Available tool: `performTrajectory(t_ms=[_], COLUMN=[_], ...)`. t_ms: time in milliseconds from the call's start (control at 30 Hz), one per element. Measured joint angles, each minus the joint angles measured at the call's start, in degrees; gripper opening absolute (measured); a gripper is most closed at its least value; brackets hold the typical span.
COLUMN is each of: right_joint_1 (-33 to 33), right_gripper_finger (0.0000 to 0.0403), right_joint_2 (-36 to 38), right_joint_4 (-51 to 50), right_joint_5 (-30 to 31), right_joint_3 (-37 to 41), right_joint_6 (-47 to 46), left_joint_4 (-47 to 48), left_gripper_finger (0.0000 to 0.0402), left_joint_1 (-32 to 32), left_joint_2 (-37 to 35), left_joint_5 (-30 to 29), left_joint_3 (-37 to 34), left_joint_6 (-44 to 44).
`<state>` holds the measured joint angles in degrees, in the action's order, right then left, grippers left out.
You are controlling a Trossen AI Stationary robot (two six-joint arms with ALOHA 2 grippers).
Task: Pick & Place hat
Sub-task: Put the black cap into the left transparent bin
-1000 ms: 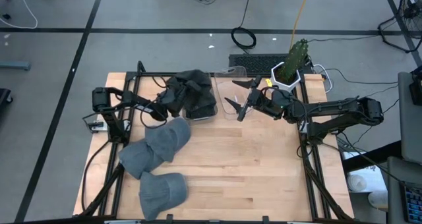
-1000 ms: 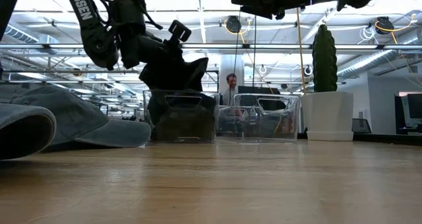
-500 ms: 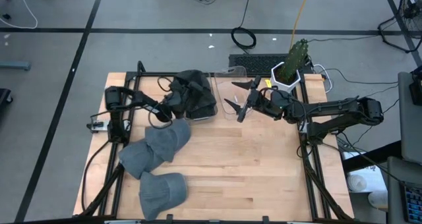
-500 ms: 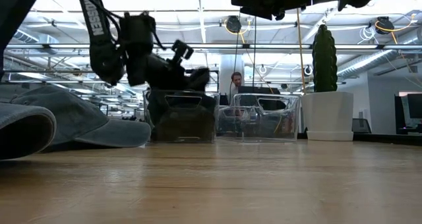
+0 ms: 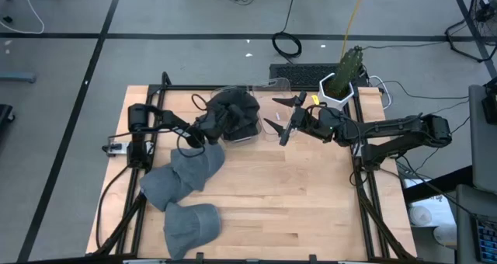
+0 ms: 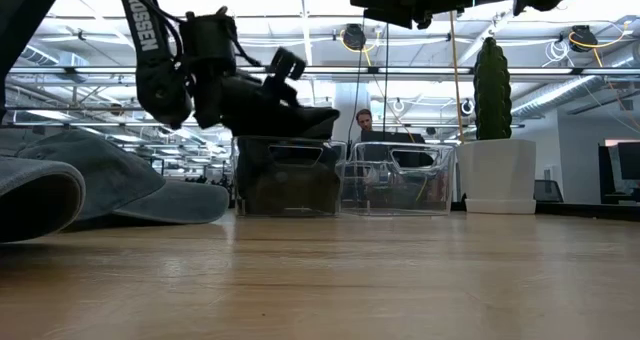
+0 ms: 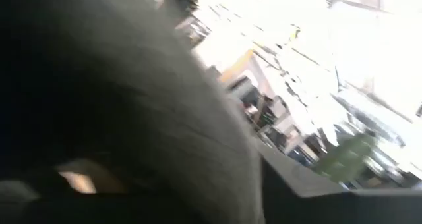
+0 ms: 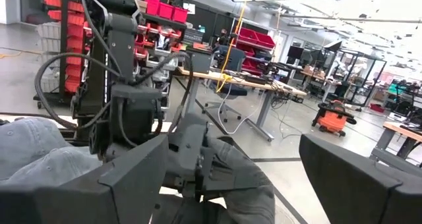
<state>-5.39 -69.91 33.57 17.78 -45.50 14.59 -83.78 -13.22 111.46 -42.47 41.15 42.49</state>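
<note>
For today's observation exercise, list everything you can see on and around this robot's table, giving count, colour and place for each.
Dark hat: one, charcoal, in the left clear bin at the table's far edge.
Grey hats: three, overlapping on the table's near left.
Clear bins: two, transparent, side by side at the far edge.
Cactus: one, green, in a white pot at the far right corner.
Table: one, light wood.
Person: one, in the room behind the bins.
Left gripper: dark, at the dark hat.
Right gripper: dark, open, over the right bin.

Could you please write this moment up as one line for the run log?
left gripper: over bin, on dark hat | right gripper: fingers open, empty, waiting beside bin | three grey hats on table
</note>
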Motion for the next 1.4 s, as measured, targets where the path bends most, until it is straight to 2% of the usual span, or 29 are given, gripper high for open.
performTrajectory(t_ms=[167,367,633,767,833,1033,1267,1400], right_joint_1=[0.00,0.00,0.00,0.00,0.00,0.00,0.00,0.00], right_gripper_finger=[0.0329,0.0329,0.0329,0.0329,0.0329,0.0329,0.0329,0.0329], right_joint_2=[0.00,0.00,0.00,0.00,0.00,0.00,0.00,0.00], right_joint_4=[0.00,-0.13,-0.20,-0.22,-0.20,-0.18,-0.19,-0.18], right_joint_5=[0.02,0.06,0.06,0.06,0.06,0.06,0.11,0.09], right_joint_3=[0.00,0.00,0.00,0.00,0.00,0.00,0.00,0.00], right_joint_6=[0.02,0.02,0.02,0.02,0.01,0.02,-0.35,-0.37], left_joint_4=[0.10,4.30,11.88,18.41,23.55,36.81,44.36,45.05], left_gripper_finger=[0.0161,0.0224,0.0262,0.0275,0.0281,0.0294,0.0296,0.0296], left_joint_1=[0.92,3.40,6.28,6.27,5.96,4.80,4.71,4.71], left_joint_2=[-2.50,-5.77,-10.35,-13.57,-15.45,-19.24,-20.46,-20.46], left_joint_5=[5.58,7.84,7.42,6.92,6.40,7.01,13.12,18.15], left_joint_3=[0.00,-0.02,-0.02,-0.04,-0.04,-0.06,-0.07,-0.07], left_joint_6=[-4.32,-7.85,-12.46,-11.51,-8.91,6.60,17.64,17.54])
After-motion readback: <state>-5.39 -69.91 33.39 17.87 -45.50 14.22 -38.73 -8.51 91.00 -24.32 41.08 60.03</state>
